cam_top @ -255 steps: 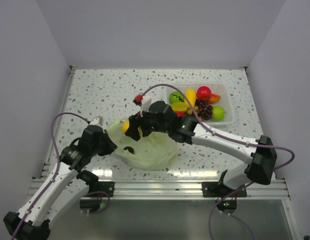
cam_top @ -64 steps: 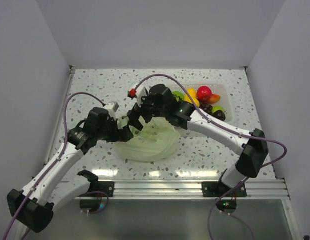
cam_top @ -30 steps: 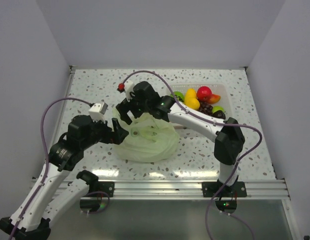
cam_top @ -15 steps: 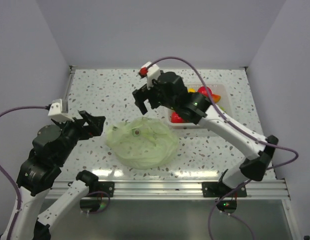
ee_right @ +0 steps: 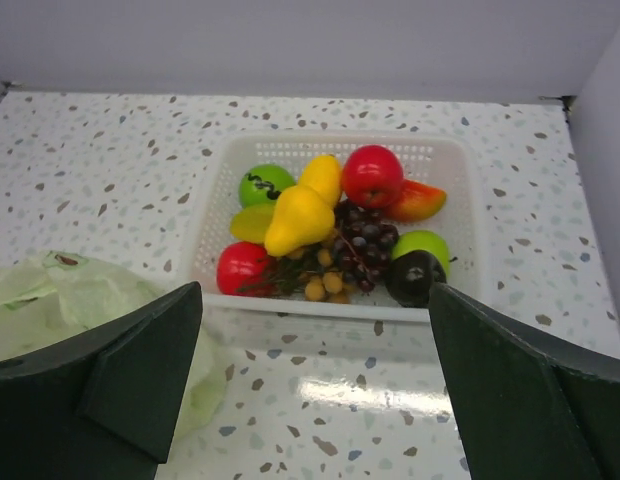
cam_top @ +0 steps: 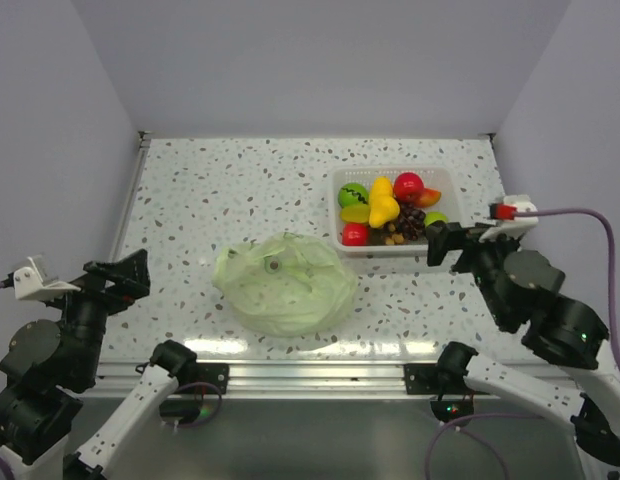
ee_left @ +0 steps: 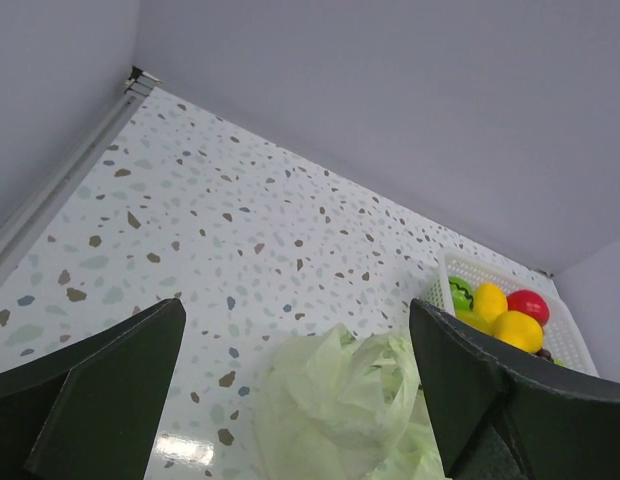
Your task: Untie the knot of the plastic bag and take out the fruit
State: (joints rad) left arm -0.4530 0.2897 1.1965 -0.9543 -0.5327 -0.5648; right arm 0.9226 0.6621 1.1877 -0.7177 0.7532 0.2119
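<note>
**fruit in basket, bag flat, both grippers open and holding nothing**

the fruit [cam_top: 383, 208] is found heaped in a white basket [cam_top: 400, 250] at the far right of the table [cam_top: 210, 190]. the basket's long axis runs left to right. in the right wrist view a yellow pear [ee_right: 300, 218] is seen lying on top, its long axis slanted, with the narrow end toward the basket's near side. a grape bunch [ee_right: 362, 245] is noted just right of the pear, a round red fruit [ee_right: 372, 175] behind it, and a green ball [ee_right: 265, 185] to its left.

the plastic bag [cam_top: 285, 283] lies flattened at mid-table, just beside the basket's near left corner. it is wider than deep. whether a tie remains at its mouth cannot be told.

the left gripper [cam_top: 118, 278] is held at the near left edge, jaws spread wide, well apart from the bag. the right gripper [cam_top: 452, 243] is held just right of the basket, jaws likewise spread. nothing lies between either pair of fingers.
</note>
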